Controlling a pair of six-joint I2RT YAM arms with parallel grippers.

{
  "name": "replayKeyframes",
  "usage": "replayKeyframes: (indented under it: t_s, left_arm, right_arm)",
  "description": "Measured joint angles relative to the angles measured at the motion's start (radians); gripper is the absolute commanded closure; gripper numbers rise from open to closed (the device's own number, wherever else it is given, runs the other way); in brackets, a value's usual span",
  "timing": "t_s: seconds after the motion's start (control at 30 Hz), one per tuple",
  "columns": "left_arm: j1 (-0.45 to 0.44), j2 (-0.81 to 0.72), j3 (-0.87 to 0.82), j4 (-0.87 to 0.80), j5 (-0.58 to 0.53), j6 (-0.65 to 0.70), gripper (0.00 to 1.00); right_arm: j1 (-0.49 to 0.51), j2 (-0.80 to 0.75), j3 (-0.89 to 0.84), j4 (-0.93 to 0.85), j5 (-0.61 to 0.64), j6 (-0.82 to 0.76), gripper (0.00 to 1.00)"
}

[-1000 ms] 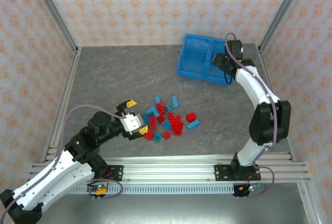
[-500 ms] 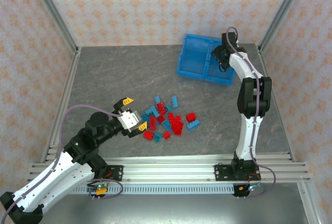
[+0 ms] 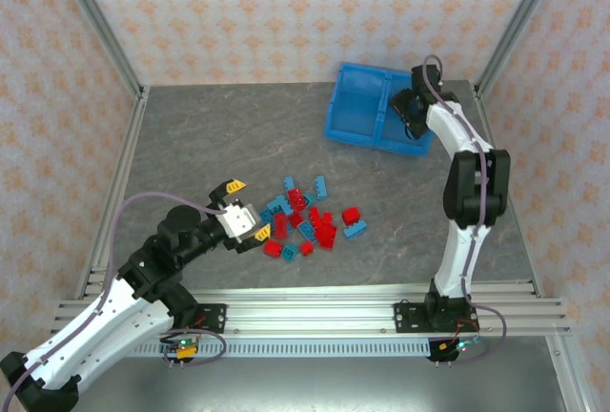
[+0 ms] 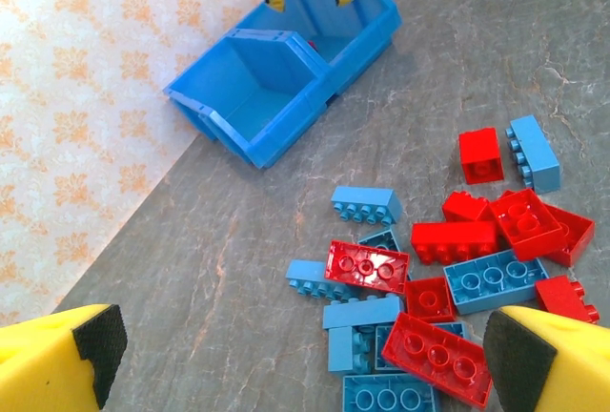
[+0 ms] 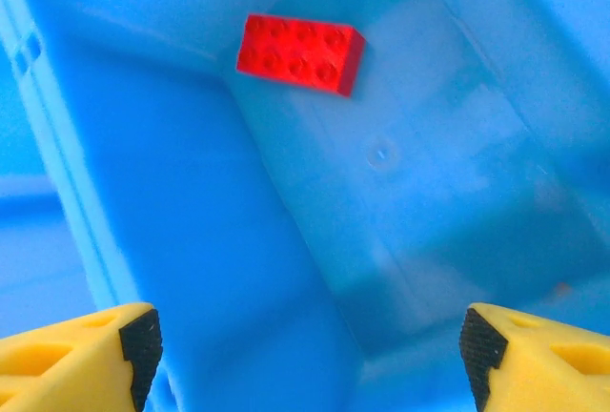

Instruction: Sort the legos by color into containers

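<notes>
Seen from above, the right gripper (image 3: 412,112) hangs over the right-hand compartment of a blue bin (image 3: 367,135) in the upper right of the frame. In the last second it has come down a little, and its jaws have spread apart. Its wrist camera looks straight down between two yellow fingertips standing wide and released, with nothing between them. Below them a red brick (image 5: 300,52) lies flat, studs up, on the floor of the compartment, in the upper left of that frame, close to a wall. This reads as a brick just dropped: one red piece appears sorted, and nearly all the work is left.

The rest of the legos (image 3: 305,221), red and light blue mixed, lie in a loose pile at the centre of the overhead view, well apart from the bin. The left gripper (image 3: 246,210) sits just beside the pile's left edge, having barely shifted. In its wrist view its yellow fingertips stand fully spread at the bottom corners, grasping nothing, with the bricks in the lower right and the bin in the upper middle.

The table (image 3: 238,135) is a grey, marbled, stone-look sheet. Walls papered in a pale peach floral pattern close it in on three sides, with metal posts at the corners and a metal rail along the bottom of the frame
</notes>
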Motion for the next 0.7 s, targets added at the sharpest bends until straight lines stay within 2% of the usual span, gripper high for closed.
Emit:
replayKeyframes:
  t_s: [0.17, 0.37, 0.53, 0.7]
  left_arm:
    - [0.0, 0.029, 0.008, -0.049, 0.036, 0.051, 0.0]
    - [0.0, 0.098, 0.02, -0.106, 0.101, 0.111, 0.0]
    - [0.0, 0.144, 0.028, -0.155, 0.161, 0.162, 0.0]
    - [-0.001, 0.169, 0.035, -0.211, 0.192, 0.21, 0.0]
  right_arm:
    - [0.066, -0.305, -0.266, -0.002, -0.018, -0.139, 0.17]
    - [0.308, -0.564, -0.452, -0.105, -0.012, -0.408, 0.16]
    - [0.424, -0.597, -0.611, -0.205, -0.065, -0.551, 0.16]
    - [0.449, -0.525, -0.631, -0.259, -0.085, -0.634, 0.18]
